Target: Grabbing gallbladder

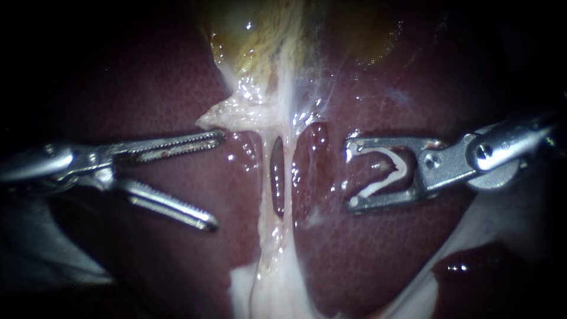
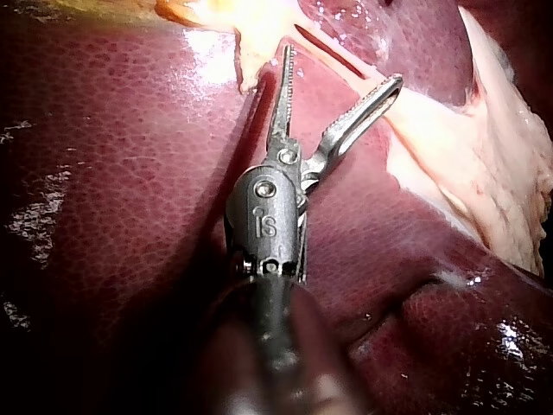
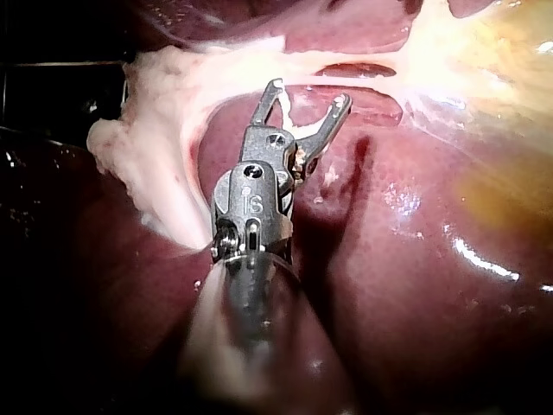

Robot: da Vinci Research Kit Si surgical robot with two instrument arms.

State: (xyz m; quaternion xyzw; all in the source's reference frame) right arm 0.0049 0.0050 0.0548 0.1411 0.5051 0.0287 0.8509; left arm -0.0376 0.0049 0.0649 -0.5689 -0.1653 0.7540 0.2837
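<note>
Only the endoscope view shows both tools. Left instrument (image 1: pixel 217 180): jaws spread wide, holding nothing, upper tip beside a pale flap (image 1: pixel 221 115). The left wrist view puts the pale tissue strand just ahead of it. Right instrument (image 1: pixel 352 174): jaws apart, a white clip (image 1: pixel 378 184) seated between them, over the liver (image 1: pixel 366 248).

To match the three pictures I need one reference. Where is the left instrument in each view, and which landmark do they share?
Endoscope view: the left instrument comes in from the left, end effector open, just short of the pale tissue strand.
Left wrist view: it lies over the liver open toward the strand.
Right wrist view: not in it.
Shared landmark: the strand, ahead of the right instrument there.
</note>
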